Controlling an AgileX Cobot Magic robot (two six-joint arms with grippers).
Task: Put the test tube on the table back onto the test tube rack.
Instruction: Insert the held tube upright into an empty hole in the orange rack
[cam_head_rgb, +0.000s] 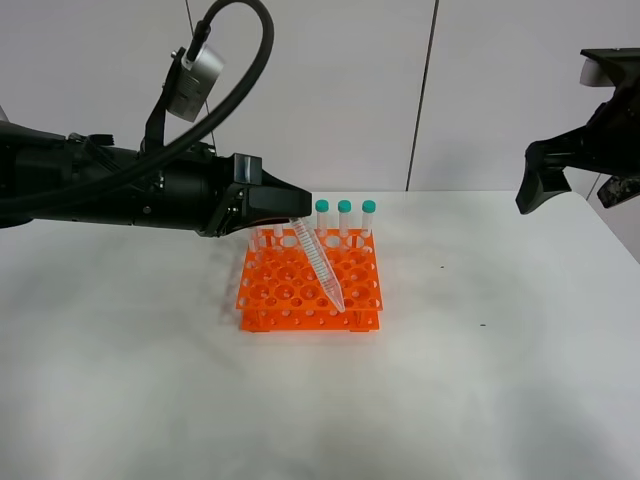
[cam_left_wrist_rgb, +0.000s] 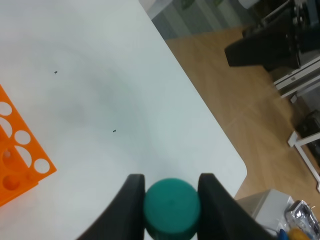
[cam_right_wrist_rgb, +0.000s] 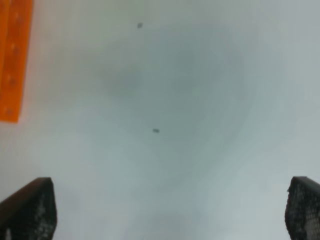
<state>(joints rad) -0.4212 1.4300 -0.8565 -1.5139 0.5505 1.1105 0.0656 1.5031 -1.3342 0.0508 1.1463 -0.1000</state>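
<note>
The test tube (cam_head_rgb: 320, 265) is a slim clear tube with faint graduation marks and a conical tip. It leans steeply over the test tube rack (cam_head_rgb: 268, 296), its upper end toward the rack's back and its tip down at the rack's front right holes. Whether the tip sits inside a hole or only rests on the top tier cannot be told. The left gripper (cam_head_rgb: 298, 212) clamps the tube's upper end above the rack's back row, just beside three upright tubes (cam_head_rgb: 345, 215) with teal caps.

In the high view, the gripper covers the held tube's cap. The left wrist view shows it: a round teal-green top pinched between two black fingers (cam_left_wrist_rgb: 131, 200). The tube body below is hidden there, and only an orange corner of the rack appears. The high view alone shows the tilt.

The right gripper (cam_head_rgb: 568, 200) hangs well to the right of the rack, above the table (cam_head_rgb: 500, 380), with its jaws spread wide and nothing between them. Its wrist view is blurred, showing white tabletop, a dark speck (cam_right_wrist_rgb: 156, 131) and a strip of the rack's edge, with both fingers cut off by the frame.
</note>
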